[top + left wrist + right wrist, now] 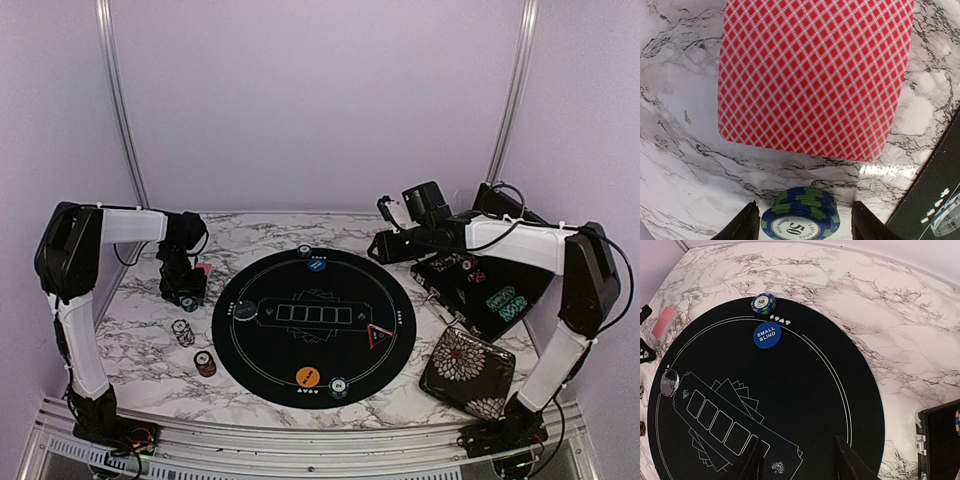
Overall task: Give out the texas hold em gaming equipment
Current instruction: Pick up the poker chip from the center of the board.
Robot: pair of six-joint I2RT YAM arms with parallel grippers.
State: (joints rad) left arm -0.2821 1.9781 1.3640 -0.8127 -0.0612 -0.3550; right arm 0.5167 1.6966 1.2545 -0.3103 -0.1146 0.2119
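Observation:
My left gripper [802, 226] stands open around a blue-and-green poker chip stack [802, 210], with a gap on each side between fingers and chips. Just beyond it the red-backed playing cards [815, 75] lie on the marble. In the top view this gripper [187, 296] is at the left edge of the round black mat [310, 345]. My right gripper [800, 460] hangs open and empty above the mat's right part. On the mat are a blue small-blind button [766, 335], a chip stack [763, 302], an orange button [308, 377] and a red-edged triangle [377, 335].
Two more chip stacks [183, 331] [205, 362] stand on the marble left of the mat. A clear disc [243, 312] lies on the mat's left. An open black case [480, 290] and a floral pouch [467, 372] sit at the right.

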